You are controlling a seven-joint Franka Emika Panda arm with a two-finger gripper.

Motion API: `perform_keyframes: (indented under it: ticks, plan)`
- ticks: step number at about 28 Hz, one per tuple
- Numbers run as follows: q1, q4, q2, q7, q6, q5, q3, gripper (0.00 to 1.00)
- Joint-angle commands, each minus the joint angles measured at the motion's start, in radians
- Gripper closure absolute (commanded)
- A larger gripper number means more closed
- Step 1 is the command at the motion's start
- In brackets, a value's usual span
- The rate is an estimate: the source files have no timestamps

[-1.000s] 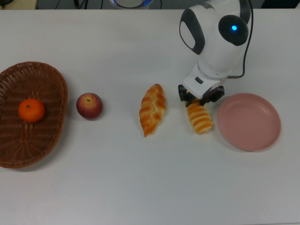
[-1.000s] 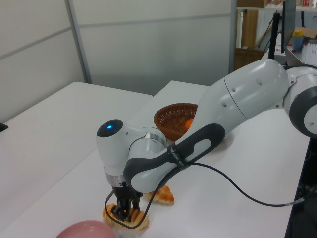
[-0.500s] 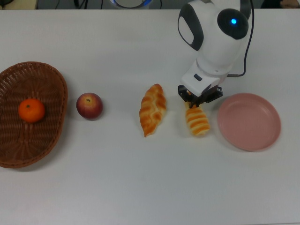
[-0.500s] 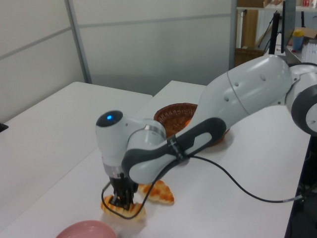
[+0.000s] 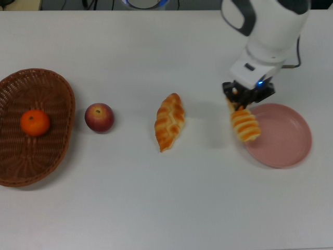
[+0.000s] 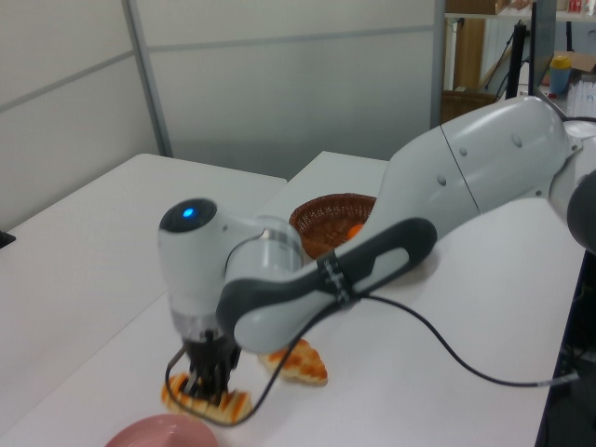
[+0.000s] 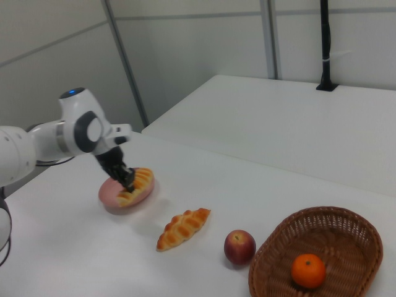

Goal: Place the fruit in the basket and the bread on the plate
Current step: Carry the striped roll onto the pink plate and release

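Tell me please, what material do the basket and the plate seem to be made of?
The basket looks like brown woven wicker: its wall and floor show interlaced strands with a matte, ribbed surface. The plate looks like smooth pink plastic, though glazed ceramic is also possible: it has an even colour, a shallow rim and a soft sheen, with no visible texture.
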Motion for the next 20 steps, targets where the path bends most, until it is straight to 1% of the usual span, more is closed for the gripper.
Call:
perform_keyframes:
  ticks: [1, 3, 6, 8, 10, 12, 13, 14, 15, 16, 17, 18, 19, 20]
  plan:
    - [0.05, 0.038, 0.021, 0.022, 0.005, -0.009, -0.011, 1.0]
    - [0.054, 0.038, 0.026, 0.024, 0.028, -0.009, -0.011, 1.0]
    - [0.057, 0.037, 0.029, 0.024, 0.052, -0.009, -0.011, 0.88]
    - [0.057, 0.038, 0.035, 0.025, 0.061, -0.009, -0.013, 0.72]
    - [0.057, 0.038, 0.046, 0.025, 0.095, -0.012, -0.017, 0.69]
    - [0.057, 0.037, 0.047, 0.036, 0.126, -0.015, -0.02, 0.63]
    - [0.057, 0.037, 0.05, 0.042, 0.141, -0.018, -0.022, 0.63]
    - [0.057, 0.035, 0.053, 0.05, 0.152, -0.024, -0.023, 0.63]
    - [0.057, 0.035, 0.069, 0.061, 0.161, -0.044, -0.023, 0.61]
    - [0.057, 0.035, 0.072, 0.064, 0.161, -0.059, -0.023, 0.55]
    - [0.057, 0.034, 0.072, 0.068, 0.163, -0.071, -0.023, 0.41]
    - [0.057, 0.033, 0.073, 0.071, 0.163, -0.078, -0.023, 0.23]
    - [0.057, 0.032, 0.073, 0.073, 0.163, -0.084, -0.023, 0.0]
    - [0.057, 0.032, 0.072, 0.072, 0.163, -0.088, -0.023, 0.0]
